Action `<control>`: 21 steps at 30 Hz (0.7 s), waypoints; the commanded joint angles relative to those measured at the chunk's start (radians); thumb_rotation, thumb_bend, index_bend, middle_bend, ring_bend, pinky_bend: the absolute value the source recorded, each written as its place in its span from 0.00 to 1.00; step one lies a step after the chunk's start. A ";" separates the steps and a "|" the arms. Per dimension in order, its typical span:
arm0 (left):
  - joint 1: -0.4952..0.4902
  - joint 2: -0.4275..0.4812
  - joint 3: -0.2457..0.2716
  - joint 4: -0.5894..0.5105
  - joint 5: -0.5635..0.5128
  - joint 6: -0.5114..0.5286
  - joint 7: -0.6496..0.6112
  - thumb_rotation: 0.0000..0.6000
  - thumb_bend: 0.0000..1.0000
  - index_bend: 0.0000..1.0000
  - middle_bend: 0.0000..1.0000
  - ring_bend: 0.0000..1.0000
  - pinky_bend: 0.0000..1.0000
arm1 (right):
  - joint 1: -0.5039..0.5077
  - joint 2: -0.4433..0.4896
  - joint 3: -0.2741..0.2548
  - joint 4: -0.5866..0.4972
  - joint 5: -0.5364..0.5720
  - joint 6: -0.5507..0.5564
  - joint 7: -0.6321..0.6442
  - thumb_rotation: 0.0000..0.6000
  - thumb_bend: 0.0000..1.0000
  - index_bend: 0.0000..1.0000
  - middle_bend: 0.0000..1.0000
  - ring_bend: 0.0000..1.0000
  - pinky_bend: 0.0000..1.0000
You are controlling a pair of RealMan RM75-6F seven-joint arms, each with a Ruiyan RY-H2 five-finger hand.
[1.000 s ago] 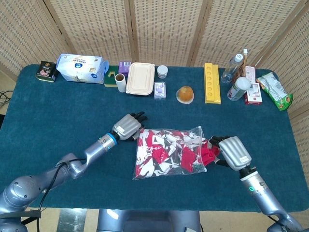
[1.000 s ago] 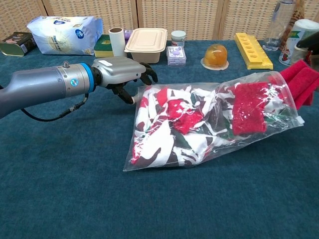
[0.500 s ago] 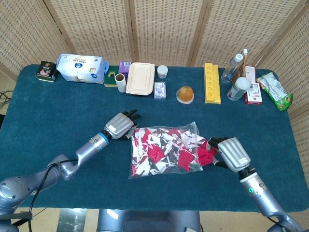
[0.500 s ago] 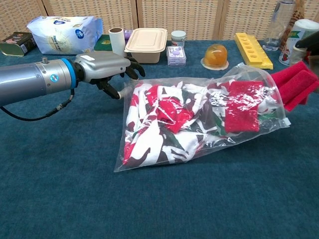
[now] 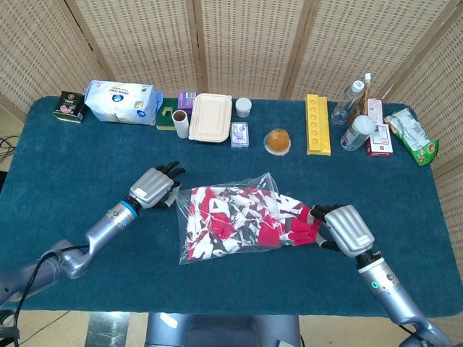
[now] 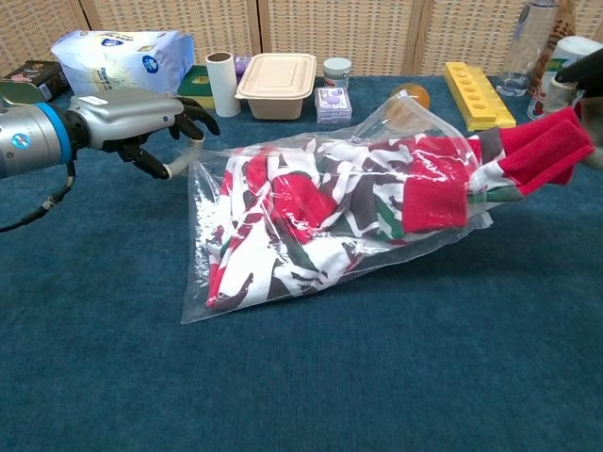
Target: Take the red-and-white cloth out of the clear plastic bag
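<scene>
The clear plastic bag (image 5: 217,220) lies mid-table with the red-and-white cloth (image 5: 293,225) mostly inside it. My left hand (image 5: 153,189) pinches the bag's closed left corner; in the chest view that left hand (image 6: 132,118) holds the bag (image 6: 400,113) slightly lifted and stretched. The cloth's red end (image 6: 545,151) sticks out of the bag's mouth on the right. My right hand (image 5: 346,230) grips that red end; in the chest view only the dark fingertips of the right hand (image 6: 586,73) show at the frame's edge.
Along the back edge stand a blue-and-white pack (image 5: 121,101), a cardboard roll (image 5: 181,123), a beige lunch box (image 5: 210,117), a small jar (image 5: 244,107), an orange jelly cup (image 5: 278,141), a yellow tray (image 5: 317,123), bottles (image 5: 349,101) and a snack packet (image 5: 412,135).
My left hand has pulled the bag's corner leftward, sliding the bag along the cloth. The right hand stayed in place with the red end, so more cloth shows outside the mouth.
</scene>
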 commanded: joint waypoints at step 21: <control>0.179 0.201 0.013 -0.139 -0.032 0.138 0.030 1.00 0.56 0.62 0.16 0.06 0.25 | -0.024 0.060 0.046 -0.024 0.056 0.045 -0.013 1.00 0.61 0.73 0.53 0.62 0.60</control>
